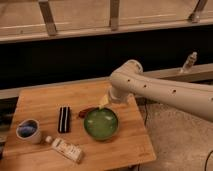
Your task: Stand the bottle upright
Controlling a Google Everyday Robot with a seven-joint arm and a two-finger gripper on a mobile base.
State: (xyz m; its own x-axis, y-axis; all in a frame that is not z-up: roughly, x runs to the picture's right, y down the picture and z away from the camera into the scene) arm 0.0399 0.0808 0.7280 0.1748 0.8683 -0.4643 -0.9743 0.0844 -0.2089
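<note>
Warm, yellowish light fell from above, and the scene was fairly dim. The wooden table (40, 107) took the light evenly, with no hard glare. The white arm (165, 90) was the brightest thing, lit along its top and shaded underneath. The gripper (103, 101), just above the far rim of the green bowl (101, 135), showed pale yellow. The bowl carried a soft sheen inside. Behind the table a wide band (60, 60) lay in near-black shadow, and the floor (80, 12) beyond it looked washed out.

Green bowl (101, 124); black block (64, 119); cup (28, 131) — on wooden table (40, 102)
</note>
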